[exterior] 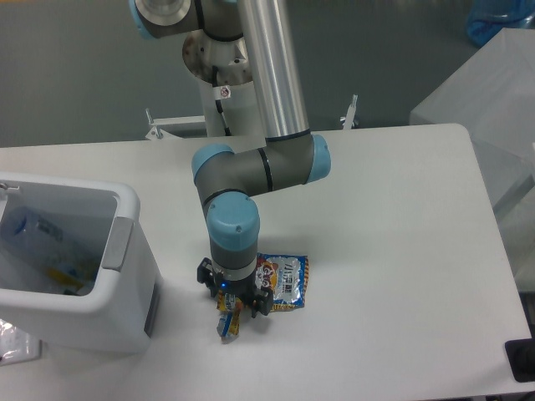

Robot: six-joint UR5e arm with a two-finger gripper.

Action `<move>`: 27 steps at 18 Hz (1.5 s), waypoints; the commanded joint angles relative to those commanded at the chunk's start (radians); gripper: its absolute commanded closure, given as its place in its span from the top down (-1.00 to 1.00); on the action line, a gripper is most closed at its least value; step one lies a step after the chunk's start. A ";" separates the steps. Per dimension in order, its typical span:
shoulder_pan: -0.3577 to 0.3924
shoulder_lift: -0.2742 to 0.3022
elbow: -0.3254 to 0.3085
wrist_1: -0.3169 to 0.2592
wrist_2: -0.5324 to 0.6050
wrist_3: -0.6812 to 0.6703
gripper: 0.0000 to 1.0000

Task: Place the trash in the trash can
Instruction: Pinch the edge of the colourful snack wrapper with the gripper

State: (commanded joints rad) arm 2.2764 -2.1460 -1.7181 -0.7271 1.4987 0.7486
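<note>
The white trash can (125, 251) stands at the table's left edge. Inside it lie the clear plastic bottle (35, 227) and a small yellow wrapper (63, 276). The blue-yellow-red snack packet (286, 281) lies flat on the table to the right of the can. My gripper (236, 300) points straight down at the packet's left end. Its fingers are close together with a yellow crumpled edge of the packet between them. The wrist hides that end of the packet.
The arm's base and a metal bracket (167, 125) stand at the table's far edge. A grey-white box (485, 92) stands beyond the right rear corner. A crinkled clear sheet (12, 347) lies at the can's front left.
</note>
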 joint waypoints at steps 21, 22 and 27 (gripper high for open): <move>0.009 0.040 -0.028 -0.005 -0.002 -0.029 -1.00; 0.014 0.049 -0.028 -0.009 -0.003 -0.029 -1.00; 0.055 0.110 -0.026 -0.012 -0.027 -0.025 -1.00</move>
State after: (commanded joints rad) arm 2.3316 -2.0357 -1.7441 -0.7394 1.4712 0.7240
